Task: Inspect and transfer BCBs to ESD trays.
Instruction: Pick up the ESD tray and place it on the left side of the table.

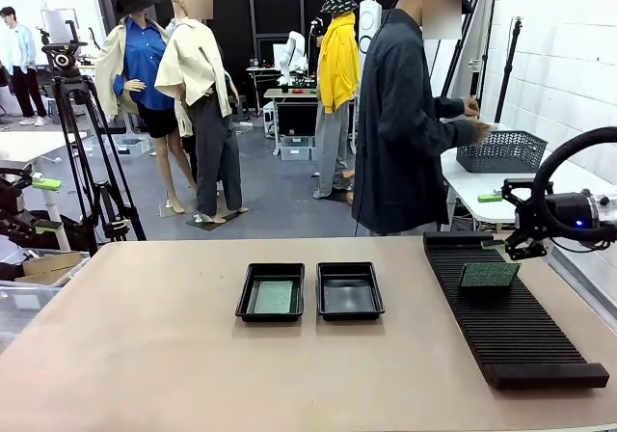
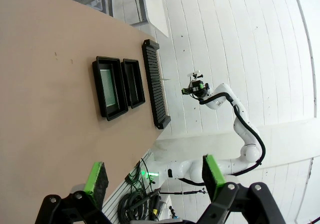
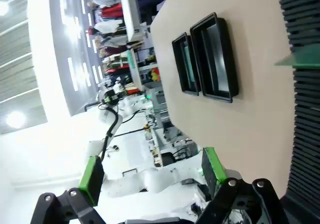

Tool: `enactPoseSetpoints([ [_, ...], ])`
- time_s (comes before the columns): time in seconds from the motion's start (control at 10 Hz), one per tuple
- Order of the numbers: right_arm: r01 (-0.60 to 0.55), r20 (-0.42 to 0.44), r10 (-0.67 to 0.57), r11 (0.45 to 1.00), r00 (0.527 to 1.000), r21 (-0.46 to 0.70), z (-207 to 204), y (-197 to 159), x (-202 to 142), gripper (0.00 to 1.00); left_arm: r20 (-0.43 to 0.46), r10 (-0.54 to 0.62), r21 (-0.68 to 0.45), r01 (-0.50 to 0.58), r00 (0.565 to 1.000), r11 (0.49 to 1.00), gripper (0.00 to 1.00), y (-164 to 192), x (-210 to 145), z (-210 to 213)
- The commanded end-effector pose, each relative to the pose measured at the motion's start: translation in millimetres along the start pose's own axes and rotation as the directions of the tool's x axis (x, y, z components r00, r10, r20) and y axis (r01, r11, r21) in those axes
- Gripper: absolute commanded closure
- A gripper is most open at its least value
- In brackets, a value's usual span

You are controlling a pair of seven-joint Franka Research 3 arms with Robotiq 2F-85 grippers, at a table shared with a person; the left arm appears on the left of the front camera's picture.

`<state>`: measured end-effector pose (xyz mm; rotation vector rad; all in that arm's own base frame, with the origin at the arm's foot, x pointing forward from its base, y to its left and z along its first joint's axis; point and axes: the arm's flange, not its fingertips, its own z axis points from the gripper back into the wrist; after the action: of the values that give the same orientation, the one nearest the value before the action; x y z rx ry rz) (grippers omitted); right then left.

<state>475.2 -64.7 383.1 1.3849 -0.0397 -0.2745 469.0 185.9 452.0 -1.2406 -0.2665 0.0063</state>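
Our right gripper [image 1: 492,222], jaws wide and empty, hangs nearest the BCB [image 1: 489,274] standing crosswise at the far end of the rack [image 1: 511,326].

Smooth matt tan laminate-look tabletop [image 1: 145,355]. Two shallow black plastic rectangular trays, left [image 1: 270,318] and right [image 1: 350,316], are smooth with a faint gloss, and the left one holds a flat green circuit board [image 1: 273,298] with a dull finish. The long black ribbed plastic rack [image 1: 521,336] at the right is matt and bears a second green circuit board [image 1: 489,275] with a speckled, rough-looking face.
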Motion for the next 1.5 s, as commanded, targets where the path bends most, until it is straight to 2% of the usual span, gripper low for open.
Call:
enactPoseSetpoints([
  [0.0,0.001,-0.055,0.002,0.999,0.998,0.051,-3,-6,14,0.0,0.006,0.007,0.008,-0.007,1.0,1.0,0.0,-2,1,1],
  [0.1,0.0,0.0,0.0,1.0,1.0,0.0,0,0,0,0.0,0.0,0.0,0.0,0.0,1.0,1.0,0.0,0,0,0],
  [0.3,0.0,0.0,0.0,1.0,1.0,0.0,0,0,0,0.0,0.046,-0.018,0.066,0.015,0.999,0.998,0.0,-18,0,-10],
  [0.6,0.0,0.0,0.0,1.0,1.0,0.0,0,0,0,0.0,0.034,-0.041,0.132,0.036,0.999,0.991,0.0,-39,0,-26],
  [0.7,0.0,0.0,0.0,1.0,1.0,0.0,0,0,0,0.0,0.039,-0.081,0.174,0.073,0.996,0.982,0.0,-48,-4,-39],
  [0.8,0.0,0.0,0.0,1.0,1.0,0.0,0,0,0,0.0,0.006,-0.117,0.213,0.113,0.993,0.97,0.0,-58,-8,-57],
  [1.1,0.0,0.0,0.0,1.0,1.0,0.0,0,0,0,0.0,-0.008,-0.216,0.393,0.202,0.976,0.897,0.0,-85,-22,-131],
  [1.3,0.0,0.0,0.0,1.0,1.0,0.0,0,0,0,0.0,0.014,-0.225,0.499,0.188,0.974,0.846,0.0,-97,-34,-173],
  [1.4,0.0,0.0,0.0,1.0,1.0,0.0,0,0,0,0.0,-0.02,-0.234,0.522,0.21,0.972,0.827,0.0,-101,-36,-194],
])
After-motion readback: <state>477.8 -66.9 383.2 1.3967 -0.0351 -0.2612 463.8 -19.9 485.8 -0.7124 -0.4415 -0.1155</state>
